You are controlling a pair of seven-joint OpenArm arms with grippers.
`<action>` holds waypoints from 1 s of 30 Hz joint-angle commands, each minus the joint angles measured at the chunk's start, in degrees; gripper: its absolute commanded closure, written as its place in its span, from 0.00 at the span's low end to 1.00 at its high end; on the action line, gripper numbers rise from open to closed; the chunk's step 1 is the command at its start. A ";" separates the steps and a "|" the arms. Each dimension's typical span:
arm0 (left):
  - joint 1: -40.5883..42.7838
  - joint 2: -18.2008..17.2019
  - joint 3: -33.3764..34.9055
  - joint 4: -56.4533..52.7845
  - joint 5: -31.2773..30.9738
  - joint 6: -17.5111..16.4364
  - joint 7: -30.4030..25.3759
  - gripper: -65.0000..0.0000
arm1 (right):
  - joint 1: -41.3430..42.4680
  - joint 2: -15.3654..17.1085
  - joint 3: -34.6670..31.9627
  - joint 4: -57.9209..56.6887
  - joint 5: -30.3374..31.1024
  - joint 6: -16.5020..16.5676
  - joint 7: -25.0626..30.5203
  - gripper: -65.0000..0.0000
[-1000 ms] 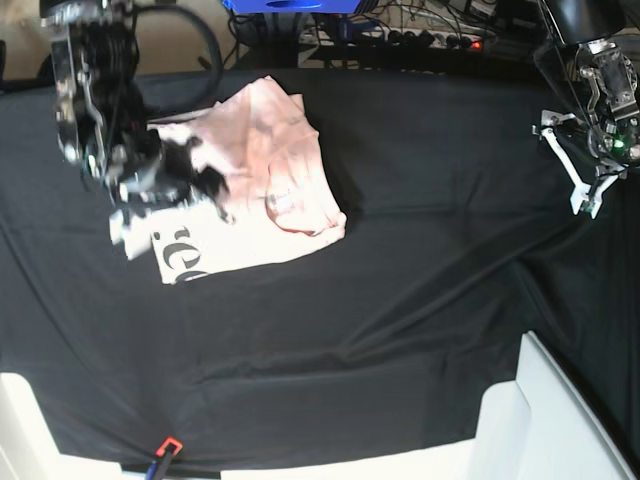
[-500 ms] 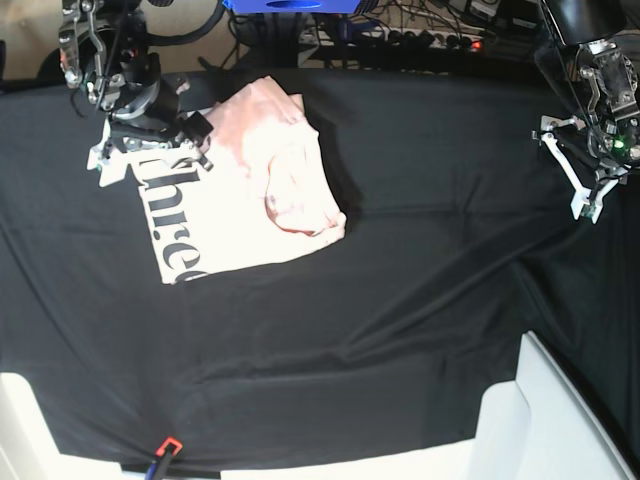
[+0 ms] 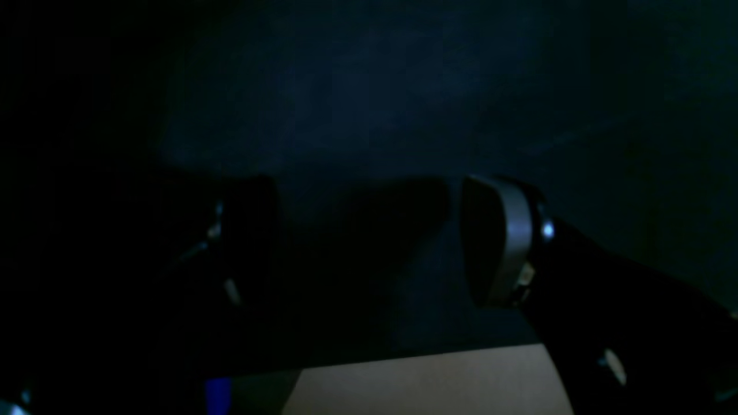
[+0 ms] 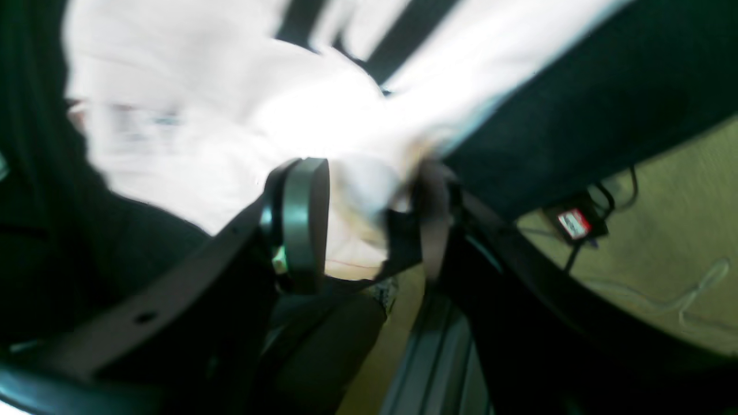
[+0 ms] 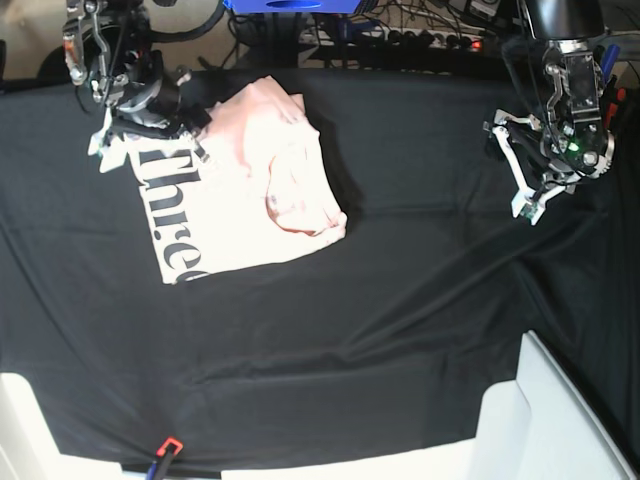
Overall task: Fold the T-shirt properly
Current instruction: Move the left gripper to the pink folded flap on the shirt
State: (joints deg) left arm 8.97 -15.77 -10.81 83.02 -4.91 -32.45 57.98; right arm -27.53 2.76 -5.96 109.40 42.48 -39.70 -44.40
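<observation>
Where the shirt lay, in the upper left of the base view on the black cloth, its printed panel faced up with black letters running down the left edge, and a bunched pink fold sat on its right half. At the shirt's top left corner the right gripper reached down from the upper left of the frame, its arm angled in from the table's far edge. In the blurred right wrist view pale fabric filled the gap between the two fingers, which stood partly open around the shirt. At the upper right of the base view the left gripper hung over bare cloth, well apart from the shirt. Its fingers stood spread with nothing between them.
</observation>
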 commanded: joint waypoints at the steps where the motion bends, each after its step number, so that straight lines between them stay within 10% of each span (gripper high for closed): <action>1: -0.40 -1.24 -0.40 1.06 0.38 0.31 -0.26 0.29 | 0.06 -0.26 0.02 0.53 0.47 0.36 0.31 0.62; 13: -0.49 -3.26 -1.02 0.89 0.73 0.31 -0.35 0.29 | 0.58 -1.14 -0.42 -0.97 0.47 2.91 0.31 0.63; 19: -0.49 -4.23 -1.10 0.98 0.73 0.31 -0.35 0.29 | 0.58 -1.23 -0.42 -3.16 0.55 4.49 0.31 0.91; 30: -1.98 -4.32 -1.02 0.36 0.73 0.31 -0.35 0.29 | 0.23 -0.79 -0.33 -7.12 9.08 4.49 -0.13 0.99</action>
State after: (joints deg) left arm 7.55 -18.94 -11.51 82.54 -4.29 -32.18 58.15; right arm -27.18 1.89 -6.13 101.12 50.70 -35.44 -44.34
